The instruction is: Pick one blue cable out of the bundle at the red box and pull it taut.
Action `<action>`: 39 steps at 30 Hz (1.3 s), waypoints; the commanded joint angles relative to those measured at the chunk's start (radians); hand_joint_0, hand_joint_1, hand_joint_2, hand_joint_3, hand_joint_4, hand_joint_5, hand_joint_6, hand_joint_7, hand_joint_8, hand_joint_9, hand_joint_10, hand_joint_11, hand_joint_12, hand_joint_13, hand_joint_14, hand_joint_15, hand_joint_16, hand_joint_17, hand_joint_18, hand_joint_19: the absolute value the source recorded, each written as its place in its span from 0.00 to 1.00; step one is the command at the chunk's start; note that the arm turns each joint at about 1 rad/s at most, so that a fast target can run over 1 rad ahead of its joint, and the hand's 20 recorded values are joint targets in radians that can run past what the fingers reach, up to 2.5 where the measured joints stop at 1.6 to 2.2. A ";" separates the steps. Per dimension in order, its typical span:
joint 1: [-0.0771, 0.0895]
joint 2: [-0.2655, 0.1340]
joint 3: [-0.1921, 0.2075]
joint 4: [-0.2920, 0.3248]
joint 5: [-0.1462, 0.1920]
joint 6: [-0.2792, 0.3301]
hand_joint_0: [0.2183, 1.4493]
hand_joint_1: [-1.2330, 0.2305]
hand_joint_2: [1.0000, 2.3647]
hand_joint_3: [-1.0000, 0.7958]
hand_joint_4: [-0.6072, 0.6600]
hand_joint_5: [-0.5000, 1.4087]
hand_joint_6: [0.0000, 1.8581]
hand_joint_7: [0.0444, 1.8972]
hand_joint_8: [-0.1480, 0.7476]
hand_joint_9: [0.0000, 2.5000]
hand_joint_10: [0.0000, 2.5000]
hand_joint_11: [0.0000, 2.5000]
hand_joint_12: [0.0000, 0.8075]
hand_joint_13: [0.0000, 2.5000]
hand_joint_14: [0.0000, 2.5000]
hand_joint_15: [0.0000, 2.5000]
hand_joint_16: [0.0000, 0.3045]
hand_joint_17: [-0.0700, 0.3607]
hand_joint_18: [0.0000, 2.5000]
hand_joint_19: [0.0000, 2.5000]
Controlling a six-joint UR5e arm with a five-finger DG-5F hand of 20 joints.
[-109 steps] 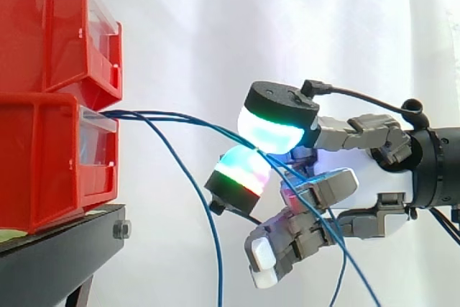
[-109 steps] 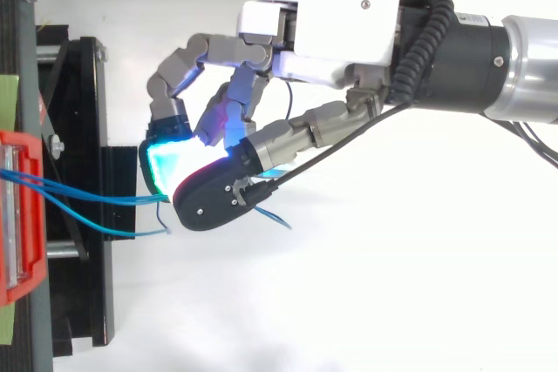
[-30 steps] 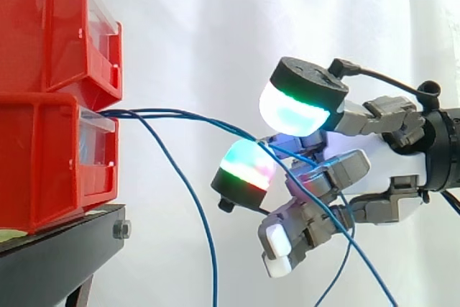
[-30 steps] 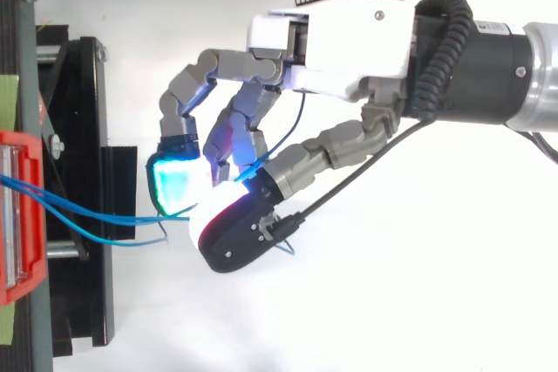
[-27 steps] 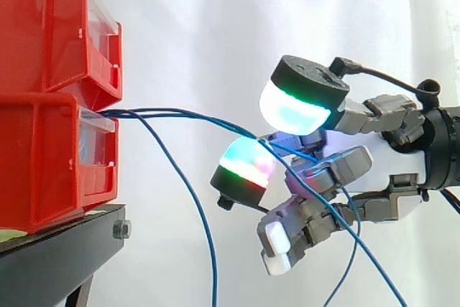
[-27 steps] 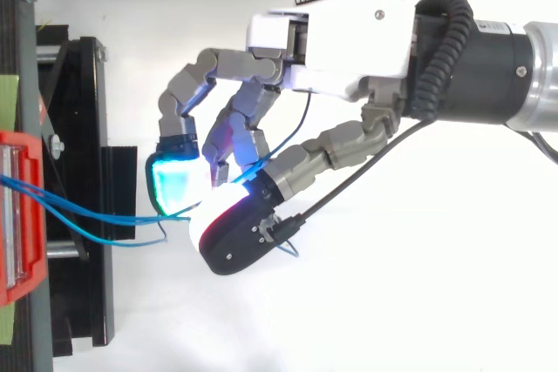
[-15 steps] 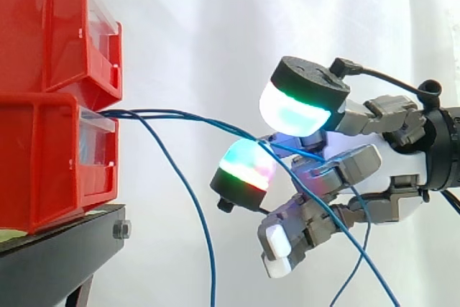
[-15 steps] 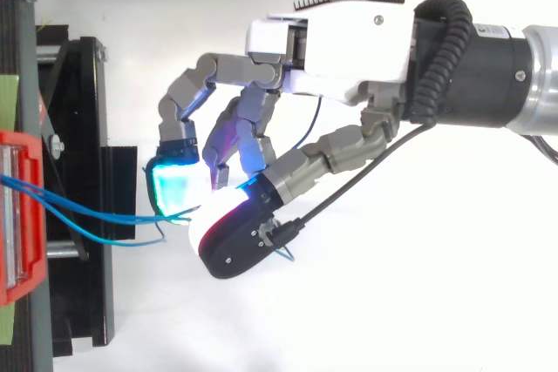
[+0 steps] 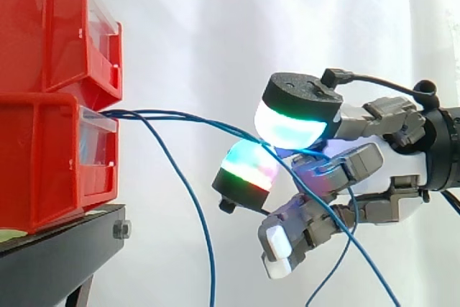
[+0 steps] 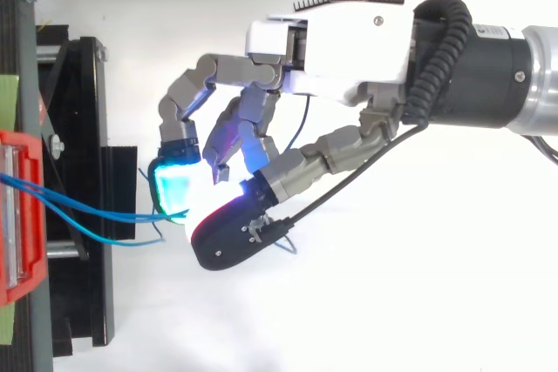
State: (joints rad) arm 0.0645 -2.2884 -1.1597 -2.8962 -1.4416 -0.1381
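Fingertips [image 9: 287, 126] pressed together, pinching two blue cables [image 9: 172, 114] between two glowing pads. Hand [image 10: 340, 41] stands well off the red box [image 9: 43, 156]. Cables leave the box's front edge; other strands [image 9: 194, 199] hang slack.

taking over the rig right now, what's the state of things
Hand: fingers curled, pads pinching two blue cables between them.
Cables come out of the lower red box; another cable hangs loose below.
Not yet done: one cable picked out.
Left: pull one away from the box; they bow a little, not yet taut.
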 commanded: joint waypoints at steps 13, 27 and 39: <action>0.001 0.001 0.000 -0.031 0.000 0.002 0.31 0.36 0.01 0.36 0.58 0.17 0.50 0.46 0.52 0.58 0.50 0.52 0.44 0.44 0.01 0.29 0.16 0.42 0.27 0.18; 0.005 0.000 0.000 -0.038 0.000 0.006 0.25 0.35 0.00 0.28 0.59 0.17 0.50 0.46 0.54 0.58 0.52 0.52 0.46 0.45 0.01 0.29 0.17 0.44 0.28 0.18; 0.008 0.000 0.000 -0.038 0.000 0.006 0.32 0.34 0.01 0.34 0.56 0.17 0.50 0.48 0.52 0.59 0.48 0.55 0.44 0.45 0.01 0.30 0.17 0.43 0.29 0.18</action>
State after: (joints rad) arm 0.0705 -2.2884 -1.1598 -2.9341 -1.4419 -0.1319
